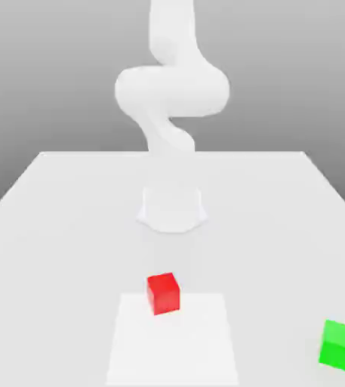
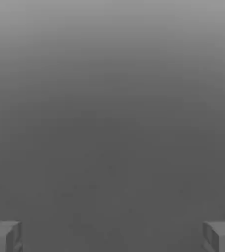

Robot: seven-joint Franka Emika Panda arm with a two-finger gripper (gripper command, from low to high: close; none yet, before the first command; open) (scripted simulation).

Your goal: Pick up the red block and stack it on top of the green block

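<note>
While its two fingers [image 2: 3,236] stand wide apart with bare grey surface between them, the tool [image 2: 112,236] holds nothing. On the exterior view, the white arm [image 1: 171,91] rises from its base at the middle of the table [image 1: 54,227]. Nearer the camera, the red block [image 1: 163,293] sits on a paler square patch [image 1: 172,340]. Well apart, toward the exterior view's right, lies the green block [image 1: 338,345], with open table between them.
</note>
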